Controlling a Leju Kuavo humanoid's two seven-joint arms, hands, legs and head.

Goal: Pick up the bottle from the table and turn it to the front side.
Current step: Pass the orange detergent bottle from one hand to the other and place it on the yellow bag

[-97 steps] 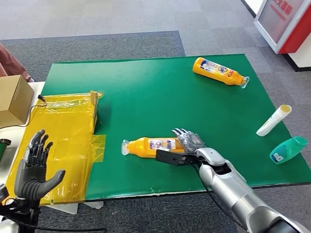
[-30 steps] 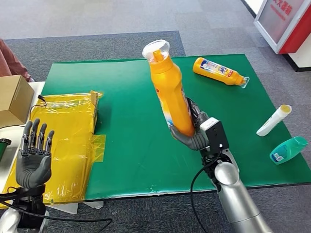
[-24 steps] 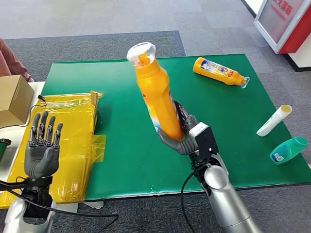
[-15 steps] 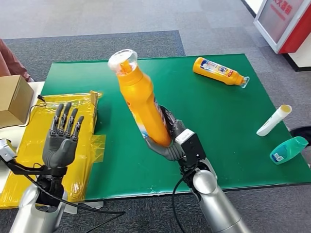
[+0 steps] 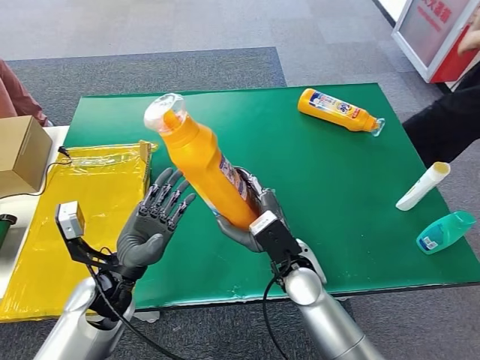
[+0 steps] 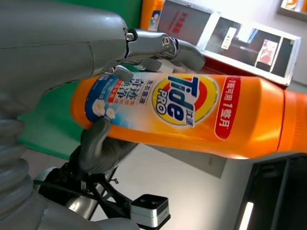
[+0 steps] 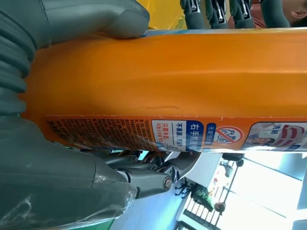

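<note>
The right hand (image 5: 252, 219) grips the orange Tide detergent bottle (image 5: 199, 165) around its lower end, thumb on one side and fingers curled round the other, holding it in the air above the near part of the green mat (image 5: 317, 187). The bottle leans away from the robot and toward the yellow plastic sheet (image 5: 85, 202), its clear cap (image 5: 164, 112) uppermost. In the right wrist view the bottle's back label with small print (image 7: 145, 134) lies along the body, with the thick grey thumb (image 7: 94, 19) pressed on the orange plastic. In the left wrist view the Tide front label (image 6: 181, 98) faces the camera, and the right hand's fingers (image 6: 163, 45) and thumb wrap the base.

The left hand (image 5: 155, 221) is raised just beside the bottle, on the side of the yellow plastic sheet, palm turned toward it, fingers spread and straight, holding nothing; whether the fingertips touch the bottle cannot be told.

On the mat's far part lies a second orange bottle (image 5: 337, 110) on its side. Near the mat's right edge lie a white tube (image 5: 423, 186) and a teal bottle (image 5: 446, 231). A person's dark trouser leg shows beyond that edge. A cardboard box (image 5: 19, 154) sits beyond the yellow sheet.
</note>
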